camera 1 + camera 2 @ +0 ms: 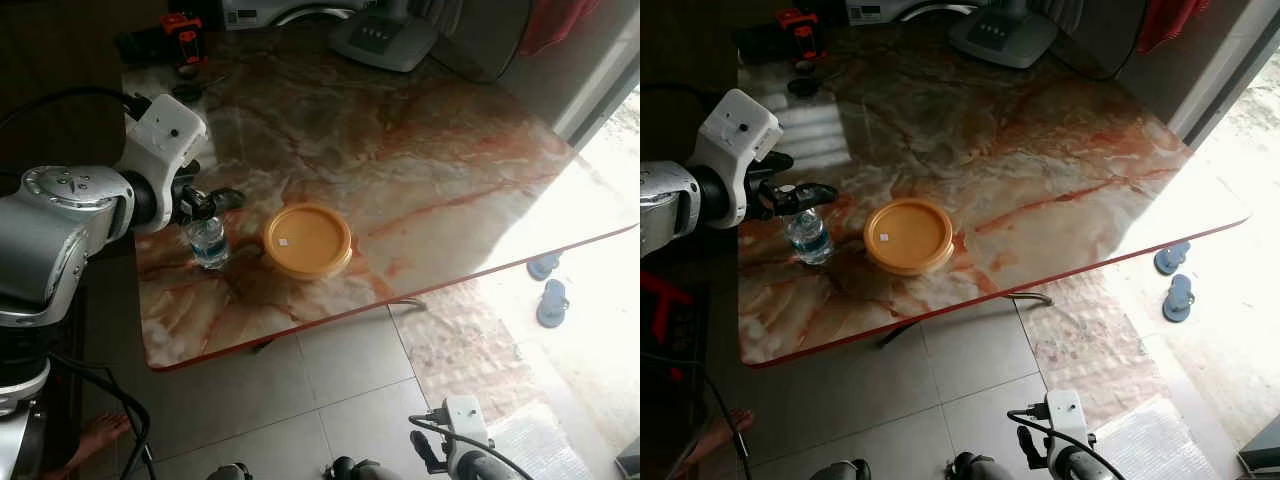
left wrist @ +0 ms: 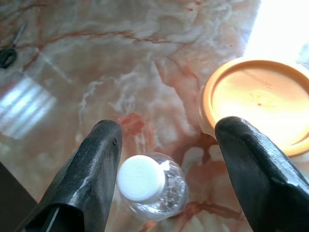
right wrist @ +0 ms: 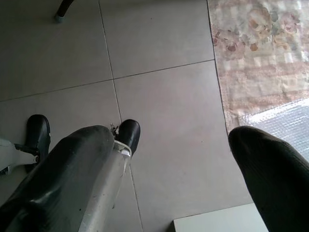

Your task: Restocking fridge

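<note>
A small clear water bottle (image 1: 208, 242) with a white cap (image 2: 141, 178) stands upright near the left edge of the marble table (image 1: 420, 160). My left gripper (image 1: 205, 203) hovers at the bottle's top, open. The cap lies between its two black fingers (image 2: 96, 169), close to one of them. A round orange lidded container (image 1: 307, 240) sits on the table just to the right of the bottle. Low at my right side, my right gripper (image 3: 169, 135) hangs open over the tiled floor with nothing in it.
At the table's far edge are a red and black object (image 1: 182, 35) and a grey appliance base (image 1: 385, 40). Sandals (image 1: 548, 290) lie on the floor to the right, beside a patterned rug (image 1: 470, 340). A person's bare foot (image 1: 100, 435) shows at lower left.
</note>
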Available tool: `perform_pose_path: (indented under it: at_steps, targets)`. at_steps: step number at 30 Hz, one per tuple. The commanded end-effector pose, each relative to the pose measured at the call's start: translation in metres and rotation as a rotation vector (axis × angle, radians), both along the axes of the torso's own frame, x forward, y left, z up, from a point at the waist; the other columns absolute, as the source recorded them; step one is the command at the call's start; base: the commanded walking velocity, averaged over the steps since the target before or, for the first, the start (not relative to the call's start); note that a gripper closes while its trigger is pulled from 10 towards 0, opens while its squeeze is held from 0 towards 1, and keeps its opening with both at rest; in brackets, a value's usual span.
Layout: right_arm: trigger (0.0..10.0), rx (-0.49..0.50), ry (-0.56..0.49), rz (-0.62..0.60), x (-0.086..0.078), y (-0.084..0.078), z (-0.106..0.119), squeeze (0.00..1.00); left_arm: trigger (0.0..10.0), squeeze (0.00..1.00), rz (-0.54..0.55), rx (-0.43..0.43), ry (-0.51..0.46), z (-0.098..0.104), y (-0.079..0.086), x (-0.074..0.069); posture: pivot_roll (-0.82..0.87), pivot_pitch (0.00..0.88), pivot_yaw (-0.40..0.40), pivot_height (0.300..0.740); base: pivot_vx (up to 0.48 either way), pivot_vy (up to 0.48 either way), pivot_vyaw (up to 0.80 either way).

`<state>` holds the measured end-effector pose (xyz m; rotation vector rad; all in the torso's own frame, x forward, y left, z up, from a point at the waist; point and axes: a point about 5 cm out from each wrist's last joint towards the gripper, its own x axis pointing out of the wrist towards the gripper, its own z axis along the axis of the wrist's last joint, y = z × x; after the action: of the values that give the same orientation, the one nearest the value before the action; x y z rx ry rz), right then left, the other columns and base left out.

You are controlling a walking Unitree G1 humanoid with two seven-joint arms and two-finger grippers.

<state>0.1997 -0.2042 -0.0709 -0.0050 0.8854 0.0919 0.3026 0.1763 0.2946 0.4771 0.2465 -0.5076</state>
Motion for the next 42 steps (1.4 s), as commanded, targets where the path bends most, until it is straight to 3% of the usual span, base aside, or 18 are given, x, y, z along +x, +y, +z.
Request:
perform_pose_path:
  at_steps: [1,11,21,30,35,42]
  targets:
    - [10.0,0.001,0.028,-0.010,-0.008,-0.001,-0.004,0.00,10.0,0.00,-0.015,0.032,0.022,-0.001,-0.003,-0.002,0.10,0.166,-0.073,0.740,0.000,0.000,0.00]
    - [10.0,0.002,0.029,-0.008,-0.008,-0.002,-0.004,0.00,10.0,0.00,0.086,0.063,0.065,-0.014,0.013,-0.003,0.10,0.180,-0.083,0.740,0.000,0.000,0.00]
    - [10.0,-0.007,0.032,0.003,-0.007,-0.006,-0.003,0.00,10.0,0.00,0.148,0.004,-0.019,0.003,0.021,-0.004,0.11,0.188,-0.101,0.740,0.000,0.000,0.00]
    - [10.0,-0.007,0.033,0.006,-0.007,-0.007,-0.003,0.00,10.0,0.00,0.148,0.010,-0.006,0.004,0.022,-0.008,0.11,0.190,-0.104,0.740,0.000,0.000,0.00]
    - [10.0,-0.012,0.038,0.035,-0.006,-0.006,-0.002,0.00,10.0,0.00,0.202,0.043,0.022,-0.004,0.033,-0.009,0.10,0.191,-0.106,0.740,0.000,0.000,0.00]
    - [10.0,-0.014,0.036,0.034,-0.006,-0.007,-0.002,0.00,10.0,0.00,0.231,0.007,-0.003,-0.005,0.036,-0.005,0.10,0.191,-0.113,0.740,0.000,0.000,0.00]
